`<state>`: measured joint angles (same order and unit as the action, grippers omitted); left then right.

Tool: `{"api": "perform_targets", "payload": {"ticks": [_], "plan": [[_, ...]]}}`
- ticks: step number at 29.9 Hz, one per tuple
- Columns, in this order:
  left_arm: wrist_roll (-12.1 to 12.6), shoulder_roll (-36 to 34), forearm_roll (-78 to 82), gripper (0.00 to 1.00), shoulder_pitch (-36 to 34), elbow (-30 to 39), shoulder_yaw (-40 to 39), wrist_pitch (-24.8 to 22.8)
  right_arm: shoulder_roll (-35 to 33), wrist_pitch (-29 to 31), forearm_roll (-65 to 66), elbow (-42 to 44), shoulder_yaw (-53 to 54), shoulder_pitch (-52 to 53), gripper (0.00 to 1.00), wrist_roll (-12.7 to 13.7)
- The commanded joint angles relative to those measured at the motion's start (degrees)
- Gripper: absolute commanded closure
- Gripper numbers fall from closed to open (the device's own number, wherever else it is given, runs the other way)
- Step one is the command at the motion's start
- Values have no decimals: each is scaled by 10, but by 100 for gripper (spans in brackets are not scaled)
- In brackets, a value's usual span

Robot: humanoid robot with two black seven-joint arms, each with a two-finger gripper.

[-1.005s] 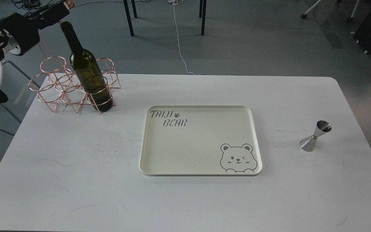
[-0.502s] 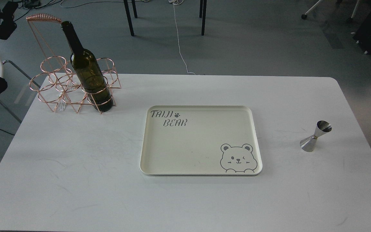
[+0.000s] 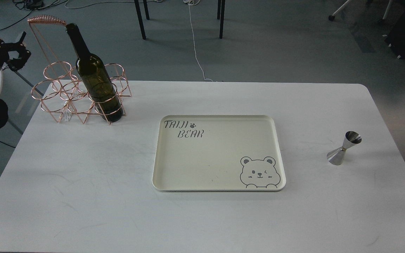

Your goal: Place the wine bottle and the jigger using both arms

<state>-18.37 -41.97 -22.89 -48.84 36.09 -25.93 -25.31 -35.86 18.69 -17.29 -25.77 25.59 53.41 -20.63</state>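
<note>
While tall dark olive-green glass wine bottle (image 3: 95,75) stands in copper wire rack (image 3: 69,94), upper left, my left gripper (image 3: 19,56) hangs apart, fingers spread, holding nothing; small shiny steel jigger (image 3: 344,148) waits untouched at right; right gripper only partly visible.

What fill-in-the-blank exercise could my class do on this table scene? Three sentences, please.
1. The bottle stands in a copper wire ____.
2. The jigger stands to the ____ of the tray.
3. The tray's printed animal is a ____.

Missing words: rack; right; bear
</note>
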Motion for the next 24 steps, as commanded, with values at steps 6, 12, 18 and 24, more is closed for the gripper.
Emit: {"api": "perform_targets", "payload": {"ticks": [6,12,18,24], "plan": [[3,39,-2,2,51,-1,-73,-23,37,49,-22,-1,74,-56,1,11],[3,44,-2,2,65,4,-84,-26,48,57,-22,-1,128,-102,1,24],[3,50,-1,2,73,6,-85,-26,49,58,-21,-1,127,-107,1,18],[-7,45,0,2,80,7,-85,-27,49,60,-20,-2,123,-107,1,19]]}}
